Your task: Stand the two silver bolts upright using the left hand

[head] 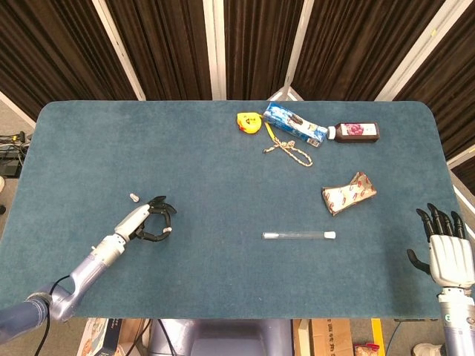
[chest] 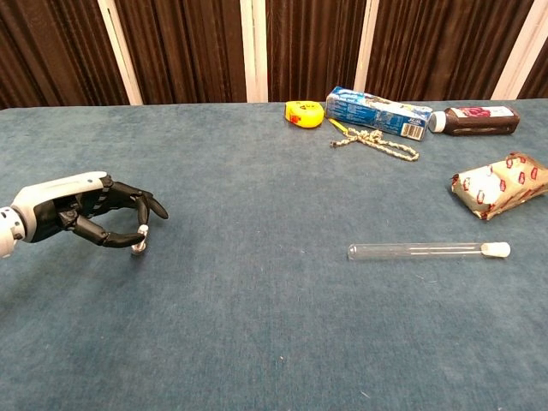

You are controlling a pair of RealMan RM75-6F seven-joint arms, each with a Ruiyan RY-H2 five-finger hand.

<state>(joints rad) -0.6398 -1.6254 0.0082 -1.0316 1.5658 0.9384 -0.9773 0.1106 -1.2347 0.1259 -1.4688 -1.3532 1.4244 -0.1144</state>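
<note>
My left hand [head: 146, 220] hovers low over the left part of the blue table [head: 223, 170] and pinches a small silver bolt [head: 168, 229] between thumb and a fingertip. In the chest view that bolt [chest: 141, 240] hangs roughly upright from the left hand [chest: 81, 216], its lower end at or just above the cloth. The second silver bolt [head: 134, 197] rests on the table just behind the hand; it is too small to tell whether it stands or lies. My right hand [head: 449, 254] stays at the table's near right corner, fingers spread, holding nothing.
A glass test tube [chest: 426, 250] lies mid-table to the right. A crumpled snack wrapper [chest: 498, 185] sits further right. At the back stand a yellow tape measure [chest: 304, 113], a blue carton [chest: 377, 111], a knotted rope [chest: 377, 142] and a dark bottle [chest: 475, 120].
</note>
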